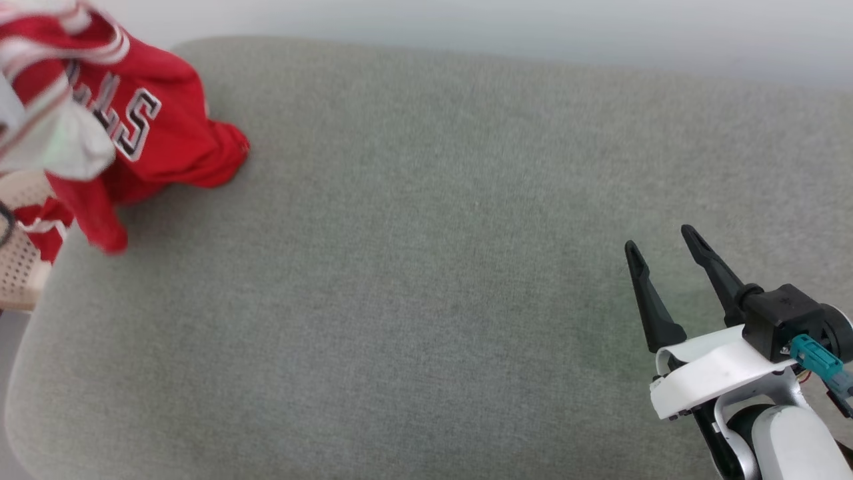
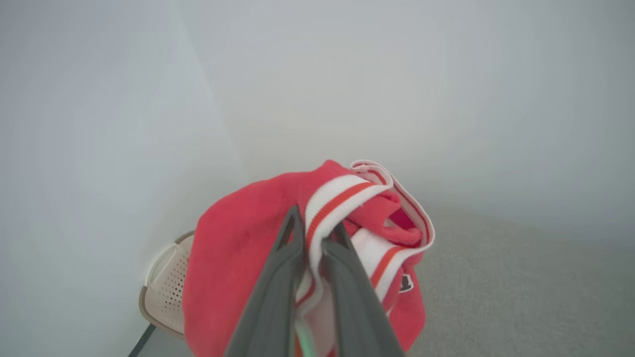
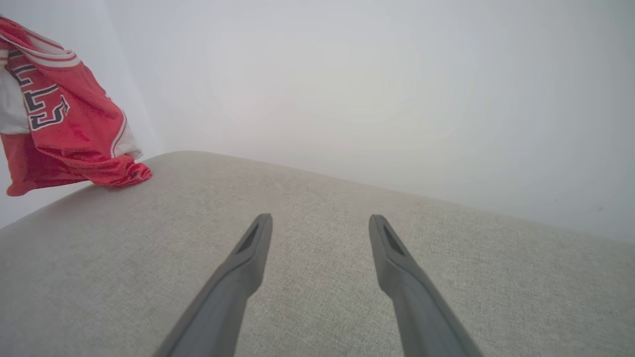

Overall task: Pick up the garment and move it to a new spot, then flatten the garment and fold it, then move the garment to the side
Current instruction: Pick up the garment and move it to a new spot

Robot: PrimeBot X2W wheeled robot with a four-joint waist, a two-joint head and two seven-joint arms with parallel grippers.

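Left gripper (image 2: 317, 218), jaws clenched on the striped trim of the red shirt (image 1: 166, 140) hanging at the far left corner of the grey cushion (image 1: 426, 300), hem touching: lift clear before carrying toward the middle; right gripper (image 1: 658, 239) at the near right corner, jaws released.

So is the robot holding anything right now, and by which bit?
The left gripper pinches the red T-shirt by its red-and-white striped trim; the right gripper is open, holding nothing.
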